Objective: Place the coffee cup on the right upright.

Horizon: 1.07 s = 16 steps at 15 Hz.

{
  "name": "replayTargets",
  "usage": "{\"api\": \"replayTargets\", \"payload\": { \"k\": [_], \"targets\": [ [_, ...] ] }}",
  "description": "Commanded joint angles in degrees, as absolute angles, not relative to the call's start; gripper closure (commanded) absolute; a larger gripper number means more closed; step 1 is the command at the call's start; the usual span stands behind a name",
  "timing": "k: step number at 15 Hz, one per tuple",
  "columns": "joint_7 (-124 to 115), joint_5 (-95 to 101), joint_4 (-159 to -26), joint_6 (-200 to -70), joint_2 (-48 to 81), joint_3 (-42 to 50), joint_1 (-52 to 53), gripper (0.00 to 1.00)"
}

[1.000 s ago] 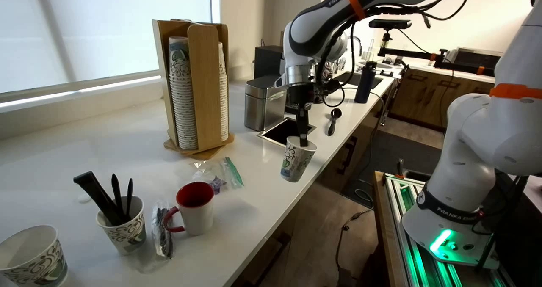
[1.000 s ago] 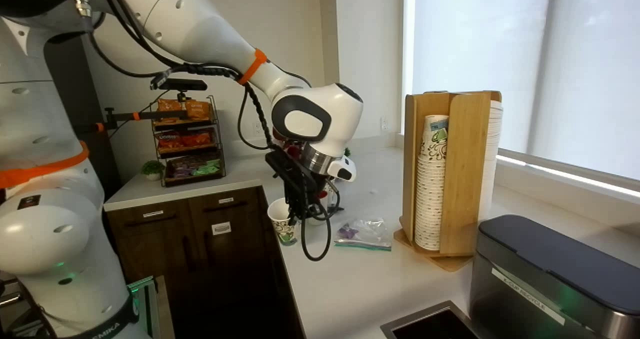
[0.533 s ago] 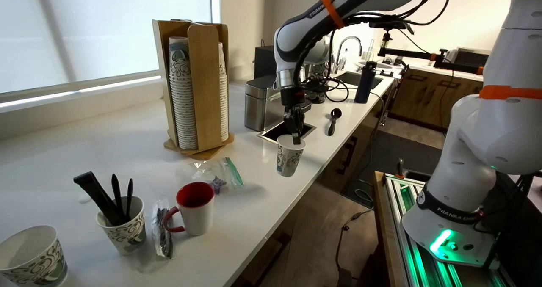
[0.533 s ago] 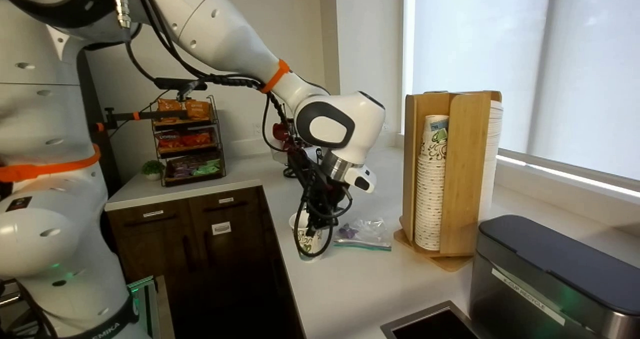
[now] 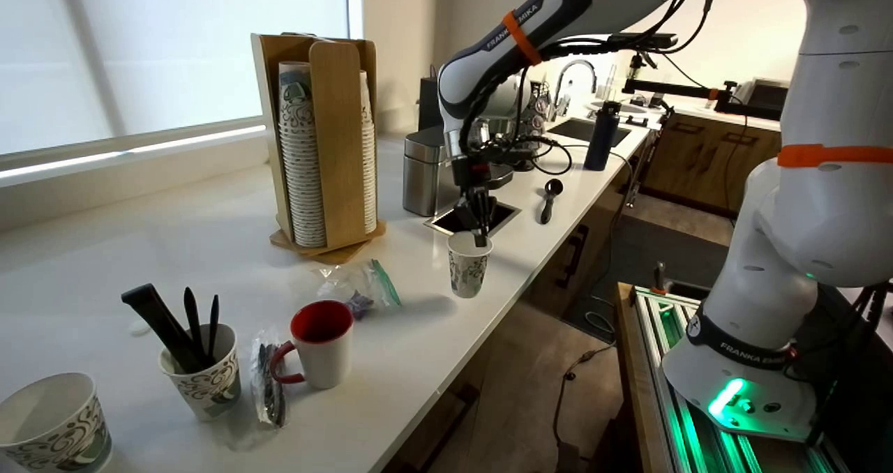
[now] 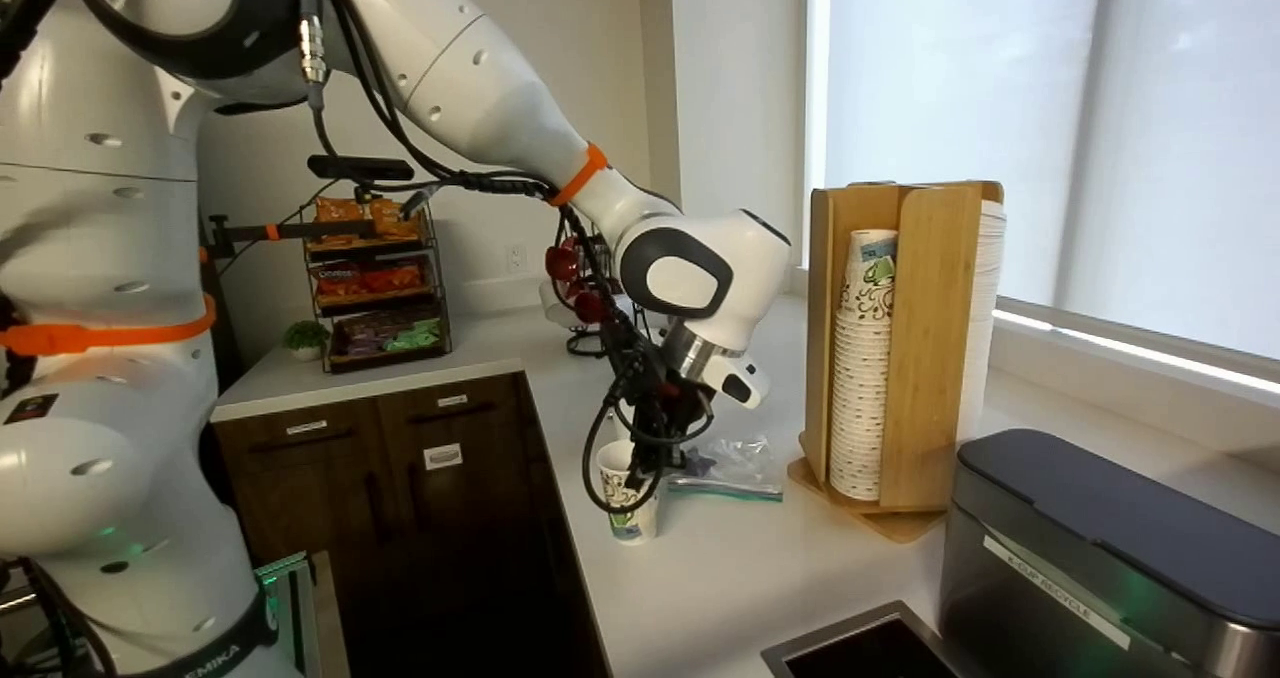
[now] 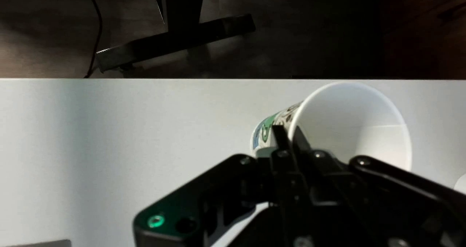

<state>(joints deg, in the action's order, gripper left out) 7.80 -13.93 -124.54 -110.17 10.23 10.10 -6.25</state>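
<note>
Gripper: fingers pinched together on the rim of the patterned coffee cup, apparently one inside and one outside.
Cup from fingers: hangs below the tips; in the wrist view its mouth lies to their right, so the hold is at one side of the rim.
Cup's long axis: mouth up, close to vertical, leaning slightly; in an exterior view the base sits a little right of the rim.
Counter: beneath the cup, which is near the front edge.
Coming move: probably a short lowering and slight levelling, so the base meets the counter flat before release.
Base contact: touching or just above, not clear.
Cable loop: crosses in front of the cup, hiding part of its wall.
Fingertips: dark, hard to make out.
Red-lined mug: nearer and left, well apart.
Left paper cup: cut off at the frame edge.
</note>
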Motion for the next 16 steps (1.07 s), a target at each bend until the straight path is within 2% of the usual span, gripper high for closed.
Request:
{"api": "replayTargets", "payload": {
  "k": [1, 16],
  "targets": [
    [5.3, -14.7, -122.7, -109.5, 12.1, 9.0, -7.7, 0.99],
    [2.3, -22.5, -122.3, -117.1, 14.5, 7.6, -8.7, 0.99]
  ]
}}
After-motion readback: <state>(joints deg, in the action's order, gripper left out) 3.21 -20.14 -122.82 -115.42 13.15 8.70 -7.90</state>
